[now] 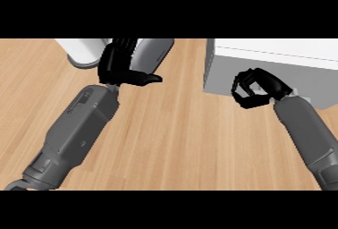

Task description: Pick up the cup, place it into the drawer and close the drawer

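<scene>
Right hand [254, 89]: black, glossy, jointed. Its fingers and thumb are curled inward into a closed ring that encloses nothing; pale grey surface shows through the gap. It lies against the front face of the white, box-shaped drawer unit [277, 60] at upper right, near the unit's left corner. Whether it actually touches the face cannot be determined. The smooth grey right forearm [307, 129] runs from it to the lower right edge.

Left hand [122, 65]: black, same finish. Its fingers extend roughly straight toward the top of the view, and the thumb juts out to the right. The fingers lie against a rounded grey cylindrical object [155, 53], matt and smooth, probably the cup; its identity cannot be confirmed. The object lies tilted on the counter, and part of it is hidden behind the hand. No curl around it is visible.

Just left of this hand stands a white round-based container [82, 51], cut off by the top edge.

The light wooden counter [178, 134], with its fine lengthwise grain, carries everything.
</scene>
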Robot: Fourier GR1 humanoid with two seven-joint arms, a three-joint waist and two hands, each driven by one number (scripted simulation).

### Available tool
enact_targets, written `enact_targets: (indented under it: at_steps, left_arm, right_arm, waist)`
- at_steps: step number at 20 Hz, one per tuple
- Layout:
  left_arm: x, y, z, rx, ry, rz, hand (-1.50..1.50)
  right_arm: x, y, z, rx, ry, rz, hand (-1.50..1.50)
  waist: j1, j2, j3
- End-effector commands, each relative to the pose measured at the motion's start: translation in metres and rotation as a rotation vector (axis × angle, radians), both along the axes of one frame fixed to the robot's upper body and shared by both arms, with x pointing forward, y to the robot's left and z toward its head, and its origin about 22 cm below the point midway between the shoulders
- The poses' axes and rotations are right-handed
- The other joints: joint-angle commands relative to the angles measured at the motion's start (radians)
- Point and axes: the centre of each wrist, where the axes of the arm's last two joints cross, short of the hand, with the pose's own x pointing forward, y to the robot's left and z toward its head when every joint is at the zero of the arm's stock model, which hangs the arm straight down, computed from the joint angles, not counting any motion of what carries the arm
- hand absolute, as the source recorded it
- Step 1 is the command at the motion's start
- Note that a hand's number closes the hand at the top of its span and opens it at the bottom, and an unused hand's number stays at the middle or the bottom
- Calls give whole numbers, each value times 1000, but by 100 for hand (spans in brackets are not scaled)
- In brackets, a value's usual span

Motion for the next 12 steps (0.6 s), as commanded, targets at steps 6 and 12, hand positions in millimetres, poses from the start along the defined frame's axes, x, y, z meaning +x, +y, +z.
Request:
enact_targets:
  at_steps: [6,12]
  left_arm:
    - [-3,10,-3,2,9,-32,-150]
    - [-9,5,-11,-17,18,-60,-150]
  right_arm:
    - [33,-32,97,4,-186,-178,150]
    - [28,-41,99,21,-160,-173,150]
  waist:
    - [48,28,-6]
    - [56,25,-6]
